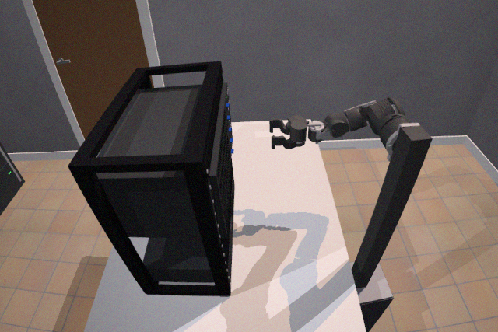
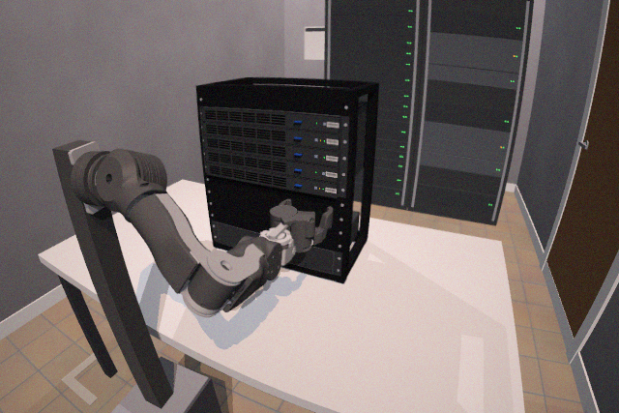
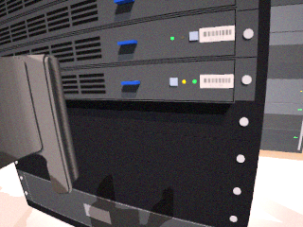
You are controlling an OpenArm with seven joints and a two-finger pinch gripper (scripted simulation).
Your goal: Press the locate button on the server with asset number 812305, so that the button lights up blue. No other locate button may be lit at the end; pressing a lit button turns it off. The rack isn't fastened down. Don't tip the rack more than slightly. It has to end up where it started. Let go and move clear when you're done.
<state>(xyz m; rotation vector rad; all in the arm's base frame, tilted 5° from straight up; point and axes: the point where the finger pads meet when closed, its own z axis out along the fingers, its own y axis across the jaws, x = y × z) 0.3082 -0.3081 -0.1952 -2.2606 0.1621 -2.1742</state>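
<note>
Rack point(image 2: 360, 99) faces the arm's half-open, empty tool point(image 2: 306, 222).

The rack point(image 2: 367, 159) stands on the table point(image 2: 425, 309), the tool point(image 2: 305, 221) before its lower front.

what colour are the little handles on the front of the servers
Blue. The wrist view shows it best, for example the handle on the lowest server.

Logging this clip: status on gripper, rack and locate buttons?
Dark two-finger gripper open, holding nothing, short of the rack front. Black open-frame server rack upright on white table. Square grey locate buttons unlit; asset labels unreadable. Path unobstructed.
</note>
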